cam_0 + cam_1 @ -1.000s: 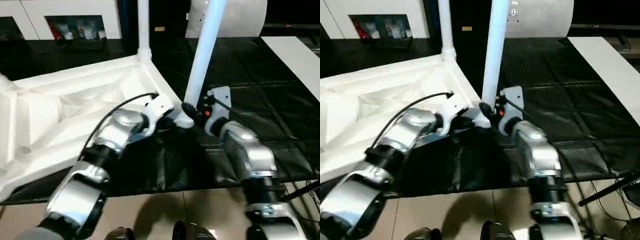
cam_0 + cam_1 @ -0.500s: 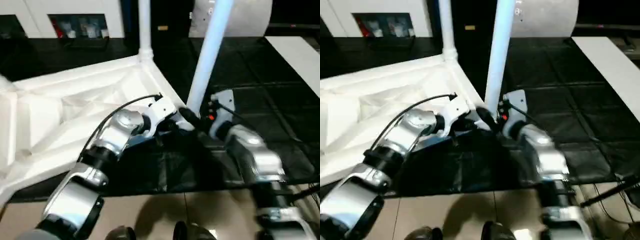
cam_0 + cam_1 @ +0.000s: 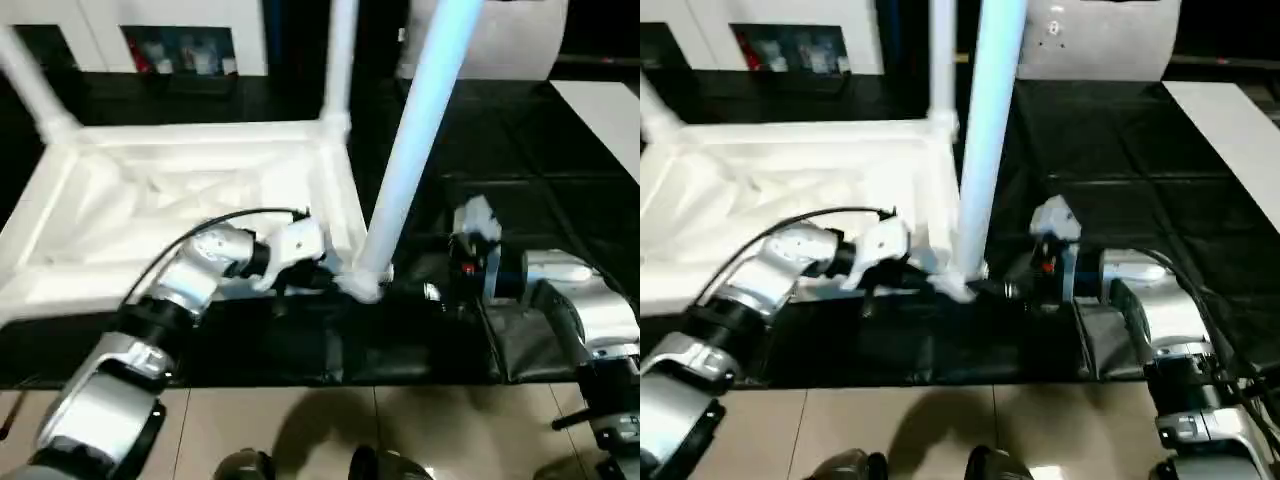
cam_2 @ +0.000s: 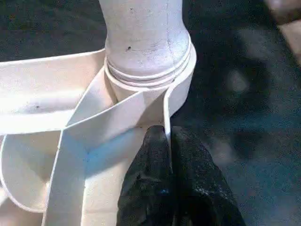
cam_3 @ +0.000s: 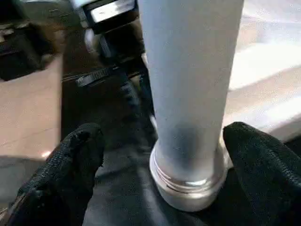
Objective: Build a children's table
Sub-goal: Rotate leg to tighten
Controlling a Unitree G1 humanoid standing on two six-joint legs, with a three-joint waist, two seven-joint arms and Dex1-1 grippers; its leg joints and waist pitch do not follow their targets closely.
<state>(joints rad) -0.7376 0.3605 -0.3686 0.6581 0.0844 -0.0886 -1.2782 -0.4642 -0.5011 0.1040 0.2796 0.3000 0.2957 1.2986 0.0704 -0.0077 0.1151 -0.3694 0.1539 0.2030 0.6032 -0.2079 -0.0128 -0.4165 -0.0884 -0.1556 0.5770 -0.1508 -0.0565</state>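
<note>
the children's table [image 3: 180, 210] lies inverted on the black mat [image 3: 560, 190], left end effector [image 4: 165, 141] pinching its rim beside the near corner leg [image 3: 410, 160], right end effector [image 5: 188, 155] spread around that leg.

The white plastic rectangular table top [image 3: 190, 210] lies upside down on black matting, ribbed underside showing. Three long white tapered tube legs stand up from its corner sockets: near right [image 3: 415, 150], far right [image 3: 340, 60], far left [image 3: 30, 85].
</note>
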